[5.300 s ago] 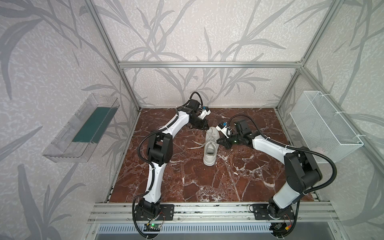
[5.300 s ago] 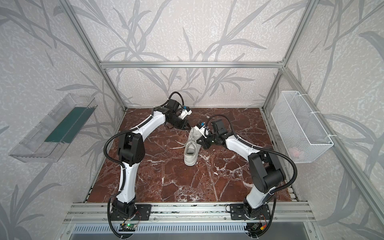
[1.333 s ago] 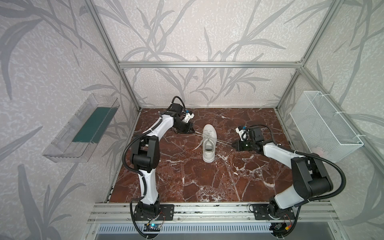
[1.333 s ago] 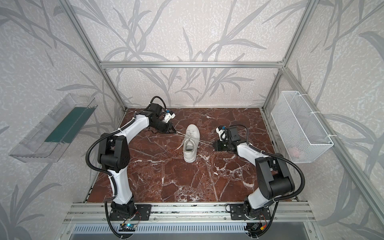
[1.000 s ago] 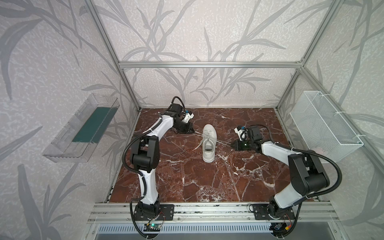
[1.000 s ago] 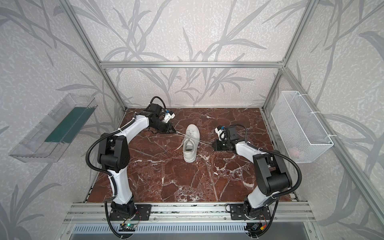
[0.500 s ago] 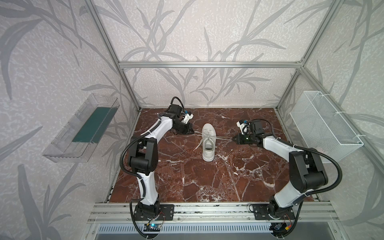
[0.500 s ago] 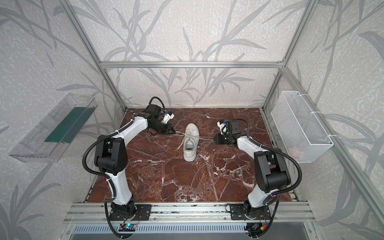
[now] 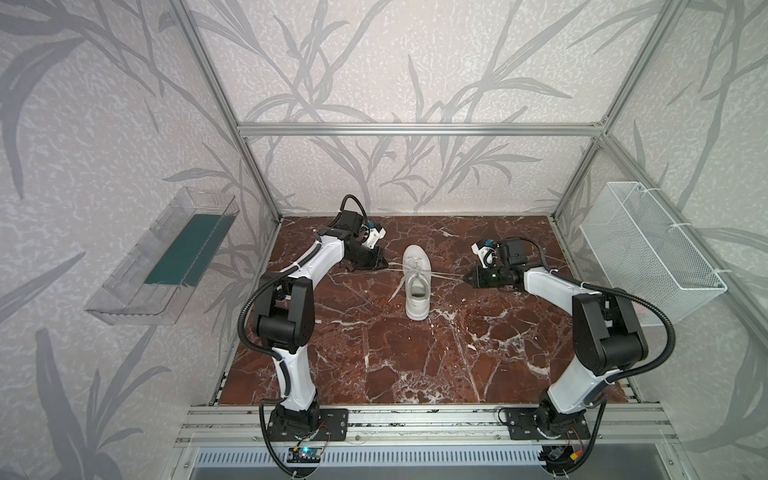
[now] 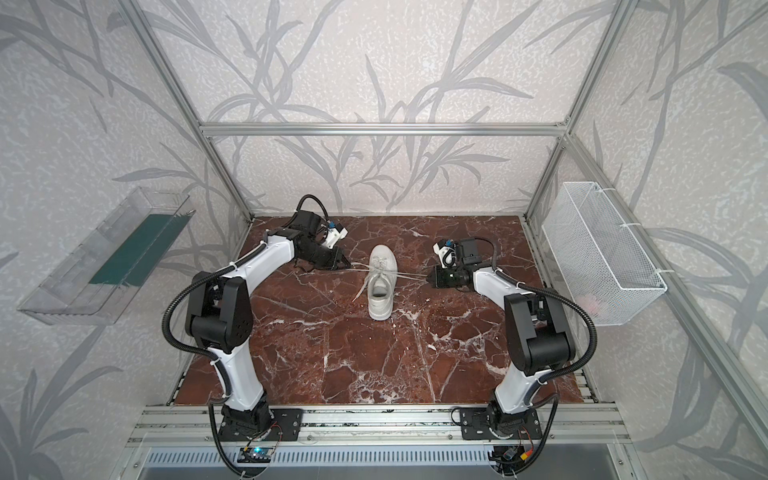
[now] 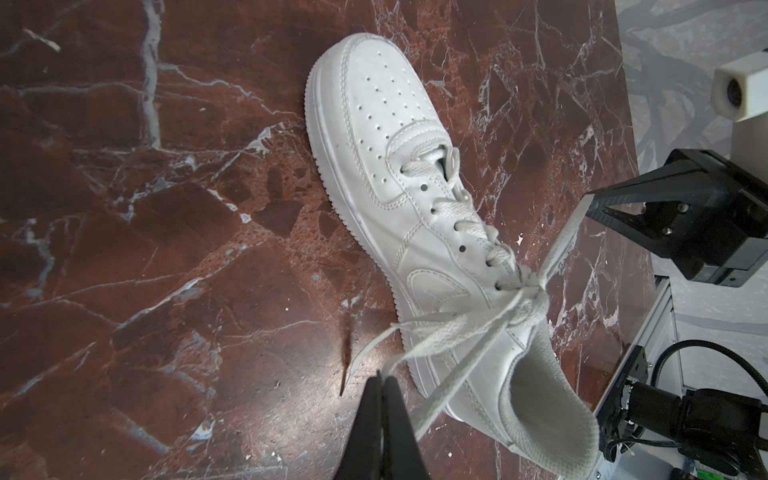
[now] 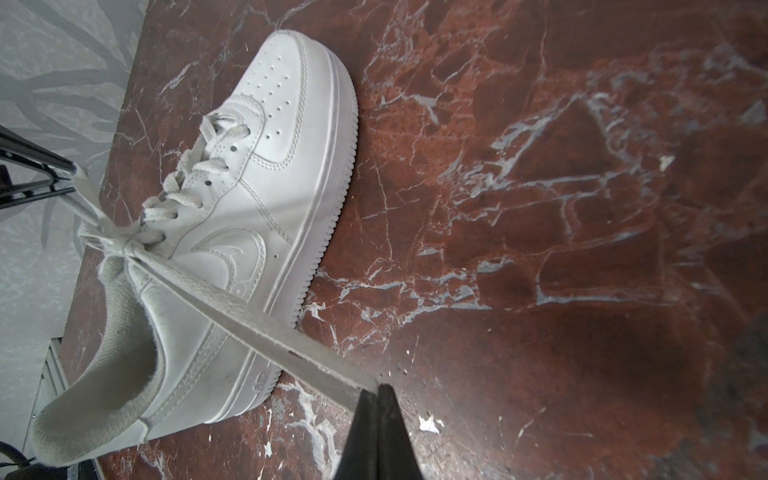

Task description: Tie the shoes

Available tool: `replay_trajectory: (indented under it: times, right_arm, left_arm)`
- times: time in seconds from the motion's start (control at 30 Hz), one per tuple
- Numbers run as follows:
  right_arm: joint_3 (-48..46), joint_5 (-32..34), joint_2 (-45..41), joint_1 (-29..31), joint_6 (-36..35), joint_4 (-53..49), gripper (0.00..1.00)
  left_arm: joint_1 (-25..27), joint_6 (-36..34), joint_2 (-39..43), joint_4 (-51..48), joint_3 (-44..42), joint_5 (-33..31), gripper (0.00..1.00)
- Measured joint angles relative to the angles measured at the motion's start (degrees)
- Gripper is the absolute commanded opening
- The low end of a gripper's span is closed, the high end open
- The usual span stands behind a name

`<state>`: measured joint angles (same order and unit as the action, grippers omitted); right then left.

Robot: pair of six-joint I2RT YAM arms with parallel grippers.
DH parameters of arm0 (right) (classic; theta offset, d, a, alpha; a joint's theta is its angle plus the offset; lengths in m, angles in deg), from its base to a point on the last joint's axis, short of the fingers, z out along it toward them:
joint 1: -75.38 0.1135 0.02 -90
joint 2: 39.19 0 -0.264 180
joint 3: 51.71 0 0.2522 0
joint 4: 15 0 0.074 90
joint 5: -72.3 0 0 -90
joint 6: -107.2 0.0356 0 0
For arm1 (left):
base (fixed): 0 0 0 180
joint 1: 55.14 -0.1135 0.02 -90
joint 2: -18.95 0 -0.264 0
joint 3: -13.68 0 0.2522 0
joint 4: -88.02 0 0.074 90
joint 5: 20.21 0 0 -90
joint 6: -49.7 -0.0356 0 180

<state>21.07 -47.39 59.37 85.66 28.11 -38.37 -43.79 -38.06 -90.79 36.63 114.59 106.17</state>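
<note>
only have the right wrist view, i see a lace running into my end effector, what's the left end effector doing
observer: Left end effector is shut on the opposite lace, pulled out from the knot.
operator: any lace loose
observer: One free end trails on the marble table, on the left arm's side of the shoe.
operator: where's the toe pointing
observer: Toward the back wall, in both top views.

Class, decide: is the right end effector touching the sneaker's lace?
Touching. The right wrist view shows the right end effector shut on the flat lace, which runs taut to the knot on the sneaker.
</note>
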Motion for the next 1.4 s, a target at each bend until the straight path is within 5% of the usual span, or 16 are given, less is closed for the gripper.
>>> replay_trajectory:
  times: [0.6, 1.03, 1.4]
  right_arm:
    - [0.6, -2.9, 0.9, 0.0, 0.1, 0.3, 0.0]
    - [3.5, -2.7, 2.8, 1.4, 0.2, -0.8, 0.45]
    - [4.0, -2.1, 1.6, 0.5, -1.6, -5.6, 0.49]
  left_arm:
    - [-0.1, -0.1, -0.2, -0.8, 2.7, 0.2, 0.01]
    - [-0.2, -1.0, 0.2, 1.4, 2.5, -0.8, 0.57]
    - [-0.2, -1.6, 5.3, 3.7, -3.0, -1.9, 0.58]
